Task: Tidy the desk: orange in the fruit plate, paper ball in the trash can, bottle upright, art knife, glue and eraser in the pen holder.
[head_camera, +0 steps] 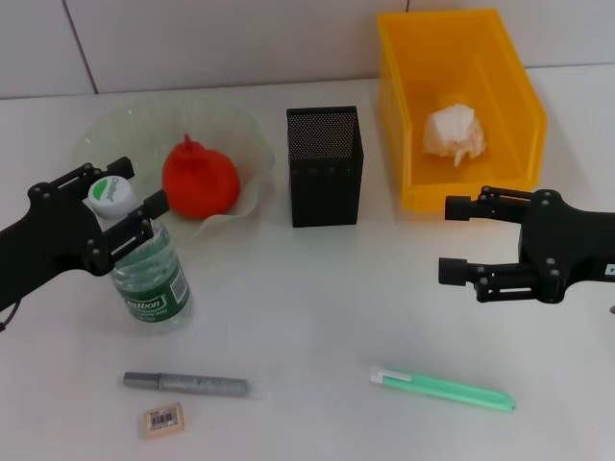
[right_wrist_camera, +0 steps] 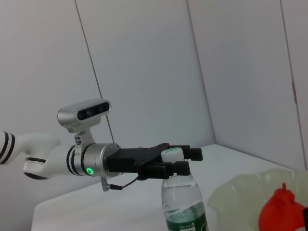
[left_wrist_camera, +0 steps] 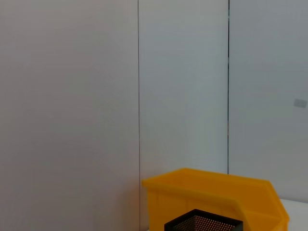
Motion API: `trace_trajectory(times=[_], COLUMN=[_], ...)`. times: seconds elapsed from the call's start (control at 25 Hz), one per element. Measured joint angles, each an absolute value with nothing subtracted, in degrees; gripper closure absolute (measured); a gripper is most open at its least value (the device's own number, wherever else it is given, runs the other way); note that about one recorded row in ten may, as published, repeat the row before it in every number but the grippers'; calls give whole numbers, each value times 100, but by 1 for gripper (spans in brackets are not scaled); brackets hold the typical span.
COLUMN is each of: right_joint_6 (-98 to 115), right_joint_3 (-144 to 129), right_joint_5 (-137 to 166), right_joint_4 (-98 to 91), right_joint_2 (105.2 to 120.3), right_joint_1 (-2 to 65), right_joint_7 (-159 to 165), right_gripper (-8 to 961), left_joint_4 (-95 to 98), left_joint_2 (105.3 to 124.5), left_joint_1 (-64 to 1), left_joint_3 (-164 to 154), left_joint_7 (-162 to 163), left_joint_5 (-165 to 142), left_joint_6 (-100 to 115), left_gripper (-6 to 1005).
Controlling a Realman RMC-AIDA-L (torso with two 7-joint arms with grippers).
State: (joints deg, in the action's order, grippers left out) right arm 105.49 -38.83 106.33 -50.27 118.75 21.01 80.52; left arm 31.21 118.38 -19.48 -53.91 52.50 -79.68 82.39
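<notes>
The bottle (head_camera: 149, 279) stands upright at the left, and my left gripper (head_camera: 142, 184) is opening around its neck just under the white cap; the right wrist view shows the same gripper at the bottle (right_wrist_camera: 183, 202). The orange (head_camera: 199, 178) lies in the fruit plate (head_camera: 125, 120). The paper ball (head_camera: 454, 133) rests inside the trash can (head_camera: 524, 86). The pen holder (head_camera: 324, 165) stands between them. Near the front edge lie the grey glue stick (head_camera: 185, 383), the eraser (head_camera: 160, 419) and the green art knife (head_camera: 442, 388). My right gripper (head_camera: 456, 238) hovers open in front of the trash can, holding nothing.
A white wall rises just behind the table. The left wrist view shows the trash can (left_wrist_camera: 216, 197) and the pen holder's rim (left_wrist_camera: 202, 224) against it. The right wrist view also shows the orange (right_wrist_camera: 281, 214) in the plate (right_wrist_camera: 240, 192).
</notes>
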Motion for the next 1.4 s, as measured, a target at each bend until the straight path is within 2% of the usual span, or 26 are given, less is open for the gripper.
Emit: trace_trajectory(times=[0.48,0.8,1.0,1.08,1.24,1.4], right_joint_6=[10591,10608,10624,10678,10770,10814], right_joint_3=[-3880,-3756,-3740,-3797,-3816,-3816], right_joint_5=[10635,10582,10590,10631,10703,10760], right_joint_4=[-5030,-5088,-5196,-5368,-5616,-5848], right_joint_2=[11866,11859,11749,11642,11576,11572], right_joint_1=[2078,2092,2220,2337,2445,2500], right_joint_7=[8050,8135,8591,9082,9452,9578], right_gripper=[112,112,113,113,113,113], left_joint_4=[3227,3635,3598,3579,3573,3573], left_joint_2=[11819,11664,11525,11536,11561,11628], left_joint_1=[-1746,-1164,-1033,-1032,-1031,-1024], left_joint_3=[-5258,-5283,-5278,-5257,-5251,-5261], left_joint_7=[5278,5401,5583,5651,5656,5637], left_joint_5=[-7950,-8055,-8327,-8563,-8668,-8742], left_joint_6=[8663,9604,10371,10398,10399,10414], left_gripper=[185,184,185,185,185,185])
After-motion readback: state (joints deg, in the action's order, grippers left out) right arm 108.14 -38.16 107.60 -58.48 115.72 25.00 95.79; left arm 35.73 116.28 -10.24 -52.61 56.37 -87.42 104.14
